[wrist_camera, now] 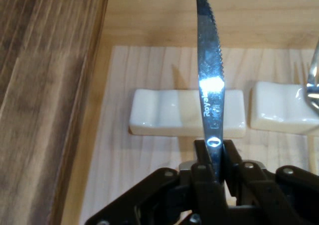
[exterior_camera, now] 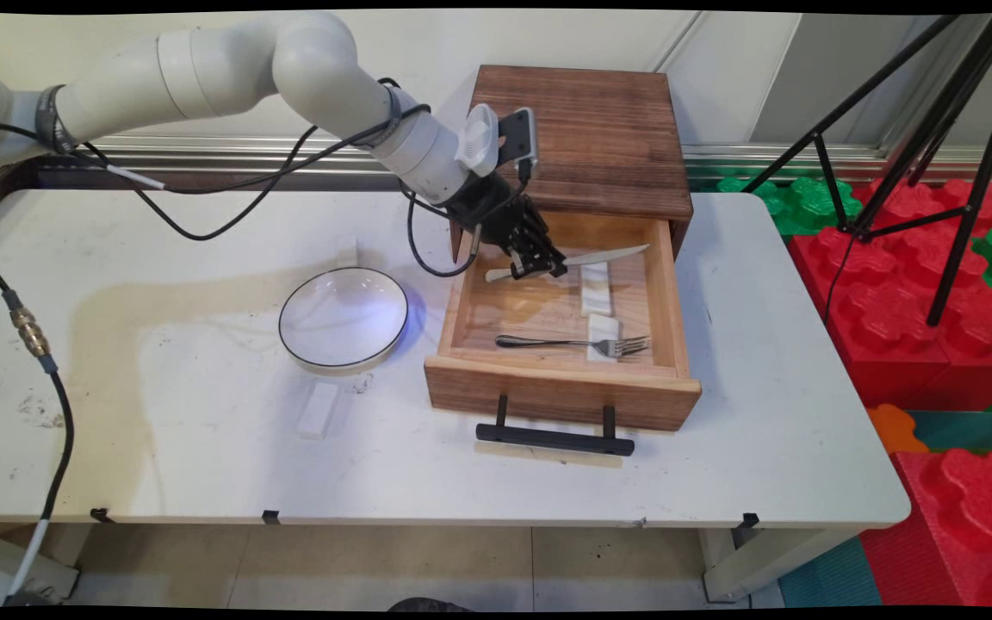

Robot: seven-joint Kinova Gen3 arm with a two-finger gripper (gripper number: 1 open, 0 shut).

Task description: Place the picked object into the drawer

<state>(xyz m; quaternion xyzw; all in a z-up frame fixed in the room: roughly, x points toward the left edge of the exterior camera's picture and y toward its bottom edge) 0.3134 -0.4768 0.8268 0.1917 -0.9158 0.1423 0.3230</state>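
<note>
A white robot arm reaches from the upper left over a white tabletop (exterior_camera: 763, 430) and down into an open wooden drawer (exterior_camera: 561, 392) pulled out of a dark wooden cabinet (exterior_camera: 599, 138). Its black pincer (exterior_camera: 539, 263) is closed tight on a table knife (exterior_camera: 608, 256), gripping it where the blade meets the handle. In the main view the knife lies roughly level across the back of the drawer, lifted slightly, with its pale handle toward the left and its tip toward the right. In the hand view the serrated blade (wrist_camera: 209, 60) runs straight up from between the fingertips (wrist_camera: 202, 153) and crosses over a white ceramic cutlery rest (wrist_camera: 164, 113) on the drawer floor. A 2nd rest (exterior_camera: 603, 334) nearer the drawer front supports a fork (exterior_camera: 582, 344). Left of the drawer, on the tabletop, sits a shallow white bowl with a dark rim (exterior_camera: 343, 319), and nearer the front edge lies a small white block (exterior_camera: 318, 410).
</note>
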